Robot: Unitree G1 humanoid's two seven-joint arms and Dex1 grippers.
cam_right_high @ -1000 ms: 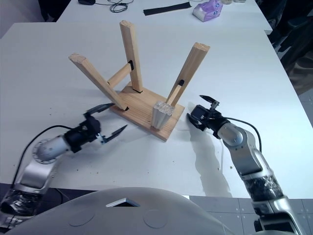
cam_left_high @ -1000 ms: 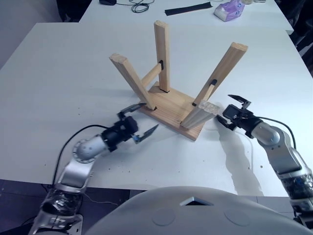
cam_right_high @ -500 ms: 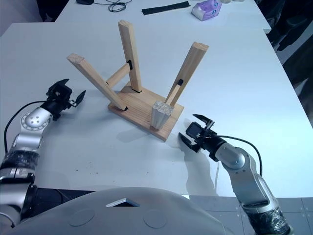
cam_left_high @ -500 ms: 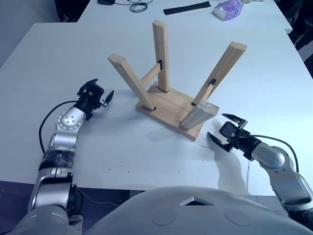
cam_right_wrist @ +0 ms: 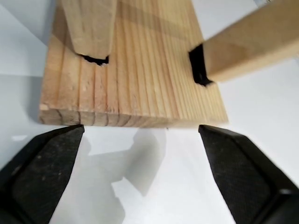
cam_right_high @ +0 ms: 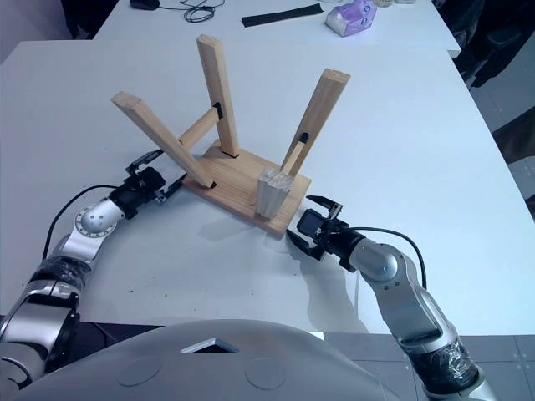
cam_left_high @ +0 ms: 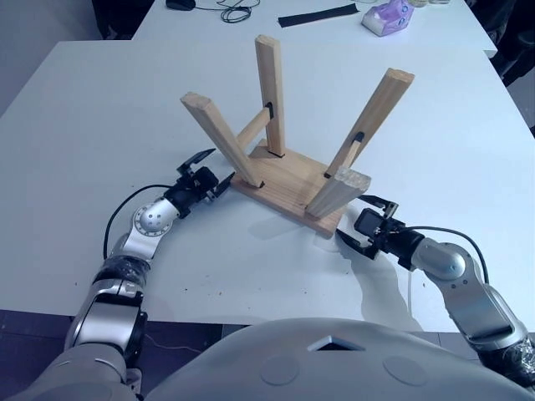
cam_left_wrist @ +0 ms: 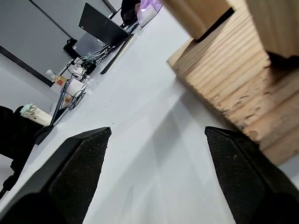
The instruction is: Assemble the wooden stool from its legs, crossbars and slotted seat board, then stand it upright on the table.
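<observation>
— Start nearest the robot. How did the right gripper (cam_left_high: 355, 221) stand?

— Its fingers were apart, holding nothing. It hung low over the white counter (cam_left_high: 100, 125) at about 5 o'clock from the stool (cam_left_high: 288, 167), just beside the near end of the seat board (cam_left_high: 284, 194). In the right wrist view, that end sat ahead of the gap between the fingers (cam_right_wrist: 42, 163).

— And the left gripper (cam_left_high: 216, 170)?

— Spread apart too, and empty. It was at 9 o'clock from the stool, close to the board's left corner, under the slanting left leg (cam_left_high: 219, 138). I couldn't tell whether a fingertip touched the wood.

— How was the stool lying?

— Upside down at the middle of the counter. The seat board lay flat and four legs pointed up and outward: a near leg (cam_left_high: 338, 190), the left one, a right leg (cam_left_high: 376, 113) and a far leg (cam_left_high: 270, 92). A crossbar (cam_left_high: 253, 129) joined the left and far legs.

— Anything beyond?

— At 12 o'clock, a second counter carried a black strip (cam_left_high: 319, 15), a purple packet (cam_left_high: 382, 17) and some cables (cam_left_high: 238, 10).
</observation>
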